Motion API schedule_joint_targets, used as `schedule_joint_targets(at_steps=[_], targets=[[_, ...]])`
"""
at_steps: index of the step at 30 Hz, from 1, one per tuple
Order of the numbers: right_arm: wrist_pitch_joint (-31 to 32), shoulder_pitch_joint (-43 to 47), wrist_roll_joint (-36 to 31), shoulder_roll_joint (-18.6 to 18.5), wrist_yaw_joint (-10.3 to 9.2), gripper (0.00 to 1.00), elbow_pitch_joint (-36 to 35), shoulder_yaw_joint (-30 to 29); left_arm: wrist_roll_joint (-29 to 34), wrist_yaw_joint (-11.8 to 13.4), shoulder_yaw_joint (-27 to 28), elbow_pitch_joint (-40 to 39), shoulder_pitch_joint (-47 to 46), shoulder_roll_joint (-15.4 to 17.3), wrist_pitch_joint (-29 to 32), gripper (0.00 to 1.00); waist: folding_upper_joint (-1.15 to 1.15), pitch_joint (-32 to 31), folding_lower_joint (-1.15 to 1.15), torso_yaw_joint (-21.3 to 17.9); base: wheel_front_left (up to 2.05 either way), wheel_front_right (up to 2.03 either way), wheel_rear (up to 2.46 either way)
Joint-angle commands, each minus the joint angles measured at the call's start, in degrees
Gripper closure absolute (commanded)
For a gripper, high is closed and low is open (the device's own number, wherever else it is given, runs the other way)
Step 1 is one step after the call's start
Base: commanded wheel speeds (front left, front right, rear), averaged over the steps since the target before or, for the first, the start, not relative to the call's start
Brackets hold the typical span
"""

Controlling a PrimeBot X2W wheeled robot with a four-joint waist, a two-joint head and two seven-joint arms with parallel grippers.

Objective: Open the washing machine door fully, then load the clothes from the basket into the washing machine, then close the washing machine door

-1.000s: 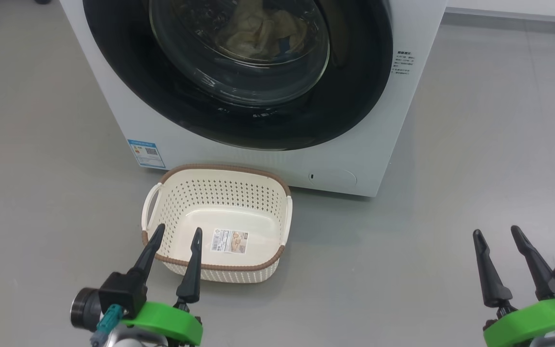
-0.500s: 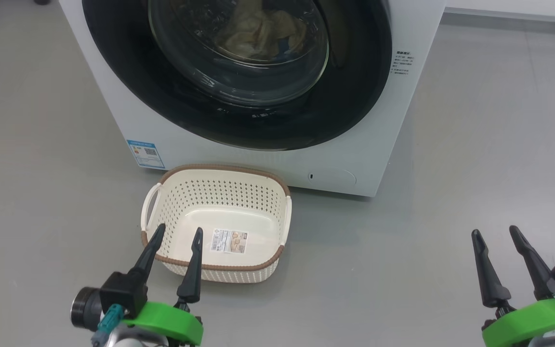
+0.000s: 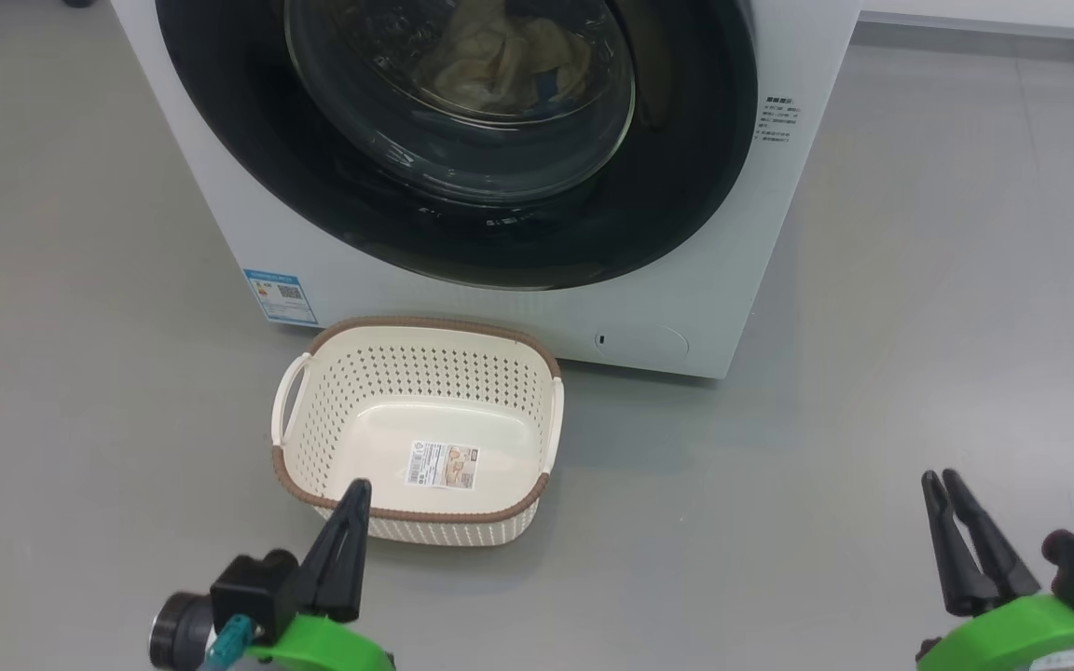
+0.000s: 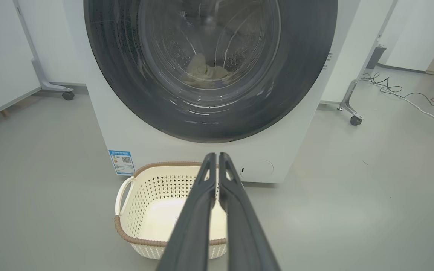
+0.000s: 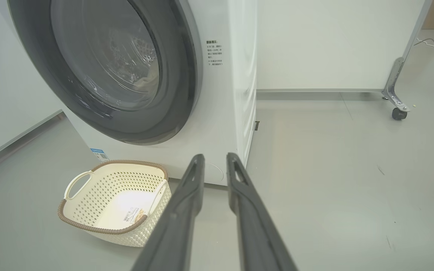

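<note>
My left gripper (image 3: 357, 486) has its jaws clenched together on nothing; in the left wrist view the two dark fingers (image 4: 202, 195) run side by side with barely a slit between them. My right gripper (image 3: 939, 477) has its jaws narrowly parted, a clear gap in the right wrist view, and it is empty too. Both are held well above the grey floor (image 3: 873, 373). The left is just in front of the basket (image 3: 433, 322) and the right is well off to the side.

The basket sits bare, only its label sticker inside, touching or nearly touching the foot of the washing machine (image 3: 332, 280). The clothes (image 3: 500, 56) lie in the drum, seen through the glass of the washing machine door (image 3: 686, 186). The door's black rim looks flush with the front.

I judge loading done and the closing step finished or nearly so. Next I would check that the latch has caught. If in doubt, I would press firmly on the rim, not the glass, on the side away from the hinge.
</note>
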Motion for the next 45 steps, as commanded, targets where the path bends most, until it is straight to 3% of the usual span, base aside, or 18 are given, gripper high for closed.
schedule_joint_targets(at_steps=[1,6,45], targets=[[0.00,-0.02,0.14,0.01,0.00,1.00,0.03,0.02,-0.14,0.00,0.02,0.01,0.03,0.00,0.02,1.00,0.00,0.00,0.00,-0.01,0.00,0.00,0.00],[0.02,1.27,0.21,0.67,0.00,1.00,5.36,0.64,-0.21,-0.01,-0.18,4.72,4.13,-0.16,0.30,1.00,0.00,-0.01,0.00,-0.03,0.00,0.00,0.00],[3.31,-3.83,26.14,-0.50,0.06,1.00,7.81,1.48,-25.65,-0.76,5.83,2.00,3.03,0.14,6.03,1.00,0.00,-1.09,0.00,-2.10,0.00,0.00,0.00]])
